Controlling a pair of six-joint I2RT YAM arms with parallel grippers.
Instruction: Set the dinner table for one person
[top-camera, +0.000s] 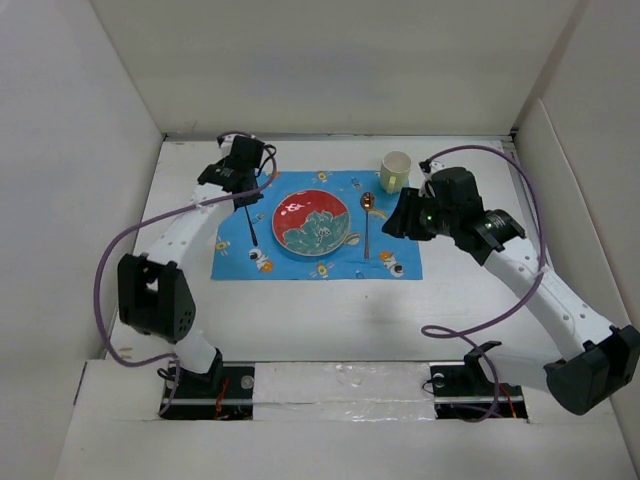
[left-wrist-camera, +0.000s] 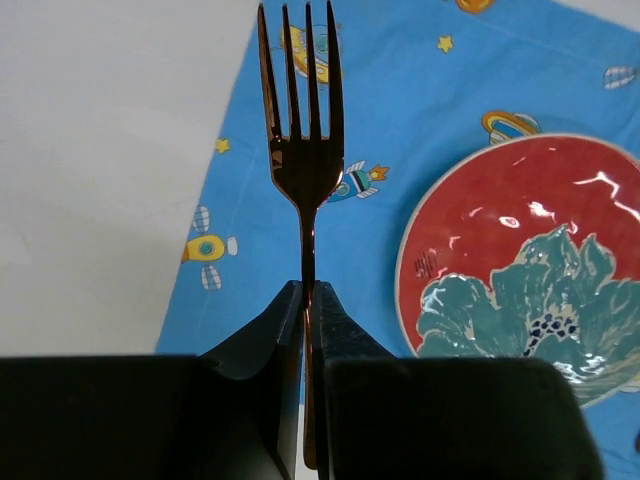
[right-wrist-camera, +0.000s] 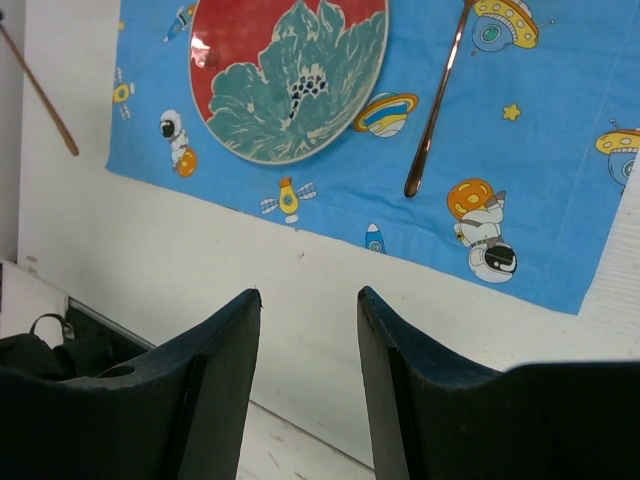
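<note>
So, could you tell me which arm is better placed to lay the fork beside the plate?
Left: the left gripper is shut on the fork, left of the plate over the blue cloth. The right gripper is open, empty, beyond the spoon.

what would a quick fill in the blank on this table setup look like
1. The left gripper is shut on the ____.
2. The red plate sits on the blue ____.
3. The spoon lies on the plate's ____ side.
4. The right gripper stands ____, holding nothing.
Missing: fork; cloth; right; open.
</note>
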